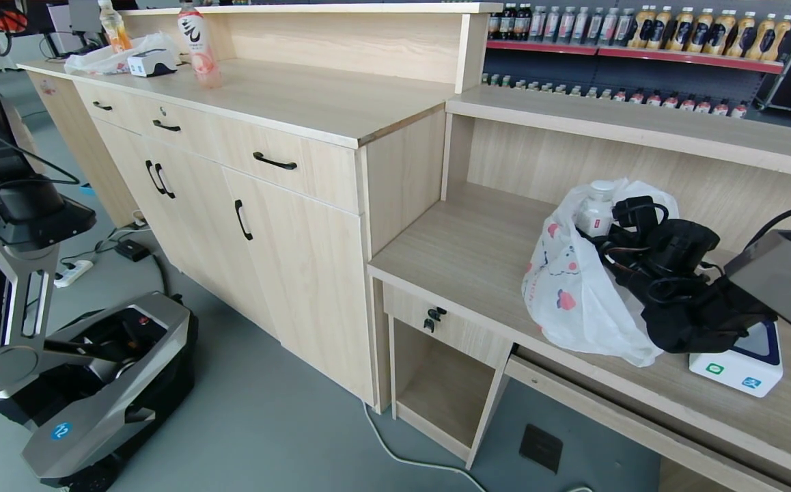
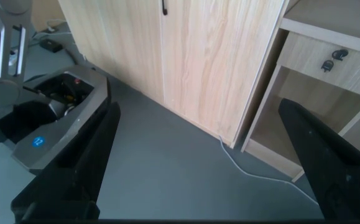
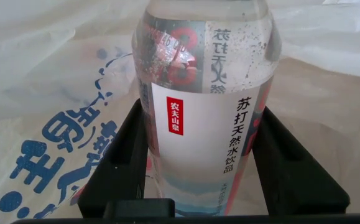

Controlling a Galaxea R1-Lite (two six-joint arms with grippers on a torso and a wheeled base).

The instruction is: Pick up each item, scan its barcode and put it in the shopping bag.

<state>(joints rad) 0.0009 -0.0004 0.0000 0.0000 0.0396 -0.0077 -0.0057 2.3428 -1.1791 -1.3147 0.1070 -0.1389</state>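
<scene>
At the far left of the head view the left arm hangs low beside the cabinet. Its wrist view shows the left gripper [image 2: 198, 107] over bare floor, jaws wide apart and holding nothing.

Right of centre, a white bag [image 1: 573, 294] slumps on the low desk [image 1: 464, 246]. The right gripper [image 1: 611, 219] sits at the bag's mouth, its jaws clamped on the sides of an upright bottle [image 1: 597, 208] whose cap pokes above the plastic. Close up, the fingers [image 3: 114, 168] press the label and bag film lies all round behind the bottle [image 3: 204, 93].

At the lower right stands the scanner [image 1: 737, 362], just beside the bag.

The likely trouble is the limp bag. If the bottle is let go on soft folds it may topple or roll out. Film caught against a finger could drag the bag along when the arm lifts, perhaps toward the desk edge.
</scene>
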